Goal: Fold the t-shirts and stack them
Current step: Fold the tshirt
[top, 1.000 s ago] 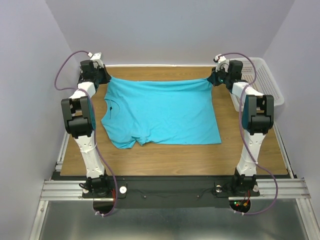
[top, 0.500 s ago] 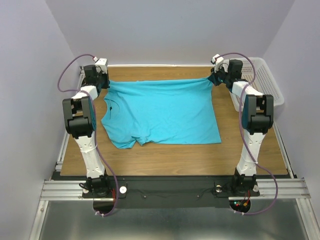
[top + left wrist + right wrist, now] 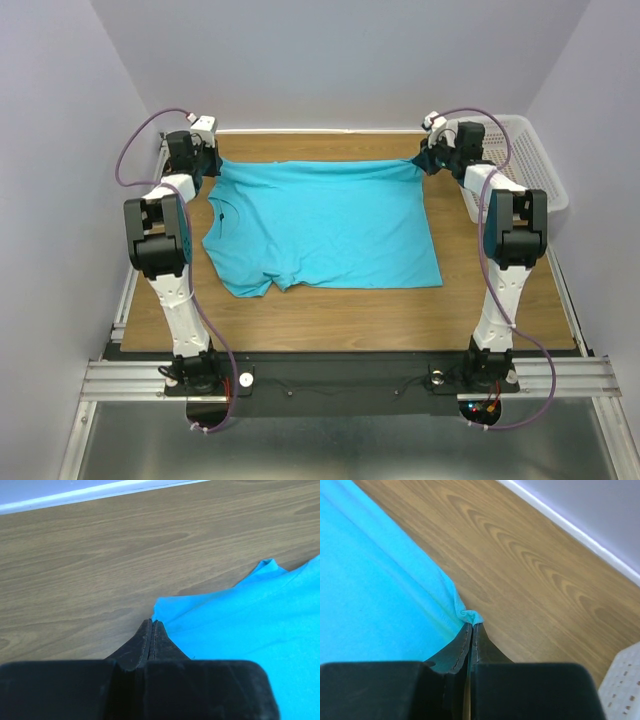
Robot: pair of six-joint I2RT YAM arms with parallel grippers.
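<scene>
Table [image 3: 330,305]: flat wood-grain board under my left pincer [image 3: 151,624] and right pincer [image 3: 471,625].
T-shirt [image 3: 320,225]: turquoise, thin soft cloth, spread between them and nearward; far edge taut.
Basket [image 3: 535,165]: white perforated plastic, just beside my right pincer.
Both pincers: jaws pressed closed, each nipping a far shirt corner.

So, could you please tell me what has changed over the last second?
The left gripper barely moved, still holding its far corner of the t-shirt. The right gripper barely moved. Nothing was taken hold of or let go: both stay shut on the shirt's far corners. The rest of the shirt and the basket stayed as they were.
</scene>
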